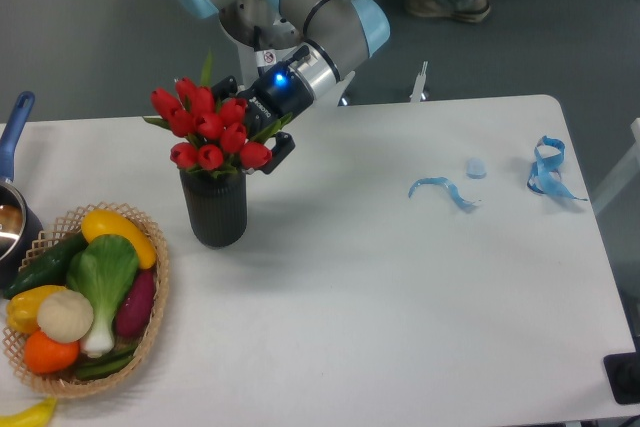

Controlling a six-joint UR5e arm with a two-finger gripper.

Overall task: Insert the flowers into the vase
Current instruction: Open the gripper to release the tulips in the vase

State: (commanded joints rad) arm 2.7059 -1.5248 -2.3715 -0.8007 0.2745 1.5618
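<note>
Standing in vase [214,209], flowers [211,132] just left of gripper [257,125], grip state unclear

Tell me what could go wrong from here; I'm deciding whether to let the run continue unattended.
The end effector sits close against the flowers, so pulling away might drag the bunch back out of the vase.

The vase is narrow and upright with the blooms piled above its mouth; a sideways tug could tip it toward the basket.

Whether the stems sit deep is hidden, so the bunch may lean or fall once freed.
</note>
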